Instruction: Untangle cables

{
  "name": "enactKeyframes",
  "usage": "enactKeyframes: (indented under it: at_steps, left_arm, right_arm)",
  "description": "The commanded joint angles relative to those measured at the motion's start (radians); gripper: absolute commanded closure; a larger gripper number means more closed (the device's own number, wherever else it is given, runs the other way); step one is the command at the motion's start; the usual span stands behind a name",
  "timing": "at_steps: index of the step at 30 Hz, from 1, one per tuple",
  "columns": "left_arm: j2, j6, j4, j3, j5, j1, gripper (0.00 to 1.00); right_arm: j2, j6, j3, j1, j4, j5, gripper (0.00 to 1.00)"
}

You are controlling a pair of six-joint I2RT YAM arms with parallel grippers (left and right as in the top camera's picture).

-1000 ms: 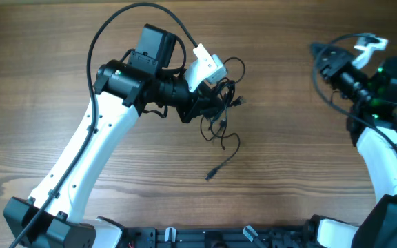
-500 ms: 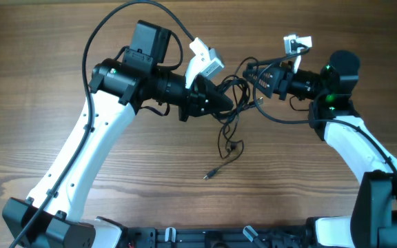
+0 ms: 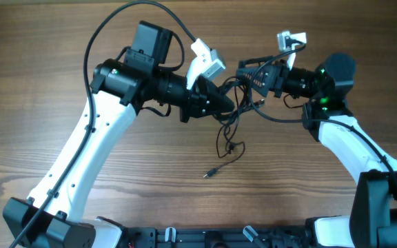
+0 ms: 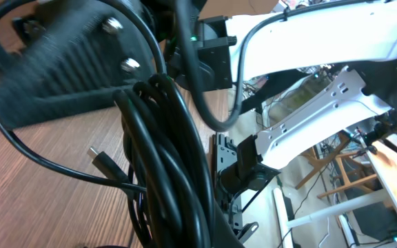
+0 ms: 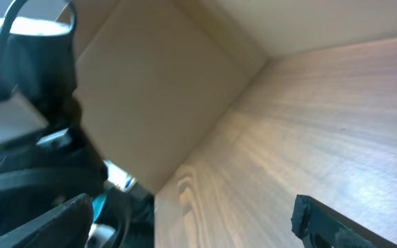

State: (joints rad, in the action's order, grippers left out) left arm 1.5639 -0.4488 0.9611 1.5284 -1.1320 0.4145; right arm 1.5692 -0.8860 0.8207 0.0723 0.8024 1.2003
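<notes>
The cables (image 3: pixel 231 110) are a knotted bundle of thin black cords hanging from my left gripper (image 3: pixel 226 103), which is shut on them near the table's middle. One loose cord trails down in a loop (image 3: pixel 230 147) to a small plug tip (image 3: pixel 212 172) hanging above the wood. In the left wrist view the cables (image 4: pixel 174 158) fill the foreground and a plug (image 4: pixel 105 162) hangs beside them. My right gripper (image 3: pixel 245 73) is just right of and above the bundle, its jaws open wide. In the right wrist view its fingers (image 5: pixel 322 222) stand far apart with only table between them.
The wooden table (image 3: pixel 309 179) spreads to all sides. The left arm's thick black cable (image 3: pixel 92 48) arcs over the back left. White camera mounts (image 3: pixel 207 60) sit on both wrists, close to each other above the bundle.
My right arm has swung in from the far right to the bundle and opened its jaws wide. The left gripper kept its hold; the trailing cord shifted slightly.
</notes>
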Motion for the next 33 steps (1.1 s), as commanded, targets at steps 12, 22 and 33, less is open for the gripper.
enactKeyframes:
  at_steps: [12,22,33]
  left_arm:
    - [-0.028,-0.018,-0.003,-0.006,-0.024,-0.009,0.96]
    - [-0.027,0.014,-0.008,-0.006,0.232,-0.007,0.96]
    - [-0.026,1.024,-0.318,-0.006,0.536,-0.006,0.96]
  right_arm:
    - [0.013,0.251,0.009,-0.297,-0.667,-0.462,0.0]
    - [0.013,0.507,0.008,-0.277,-0.459,0.371,0.03]
    - [0.013,0.13,0.008,-0.098,-0.481,0.149,0.0]
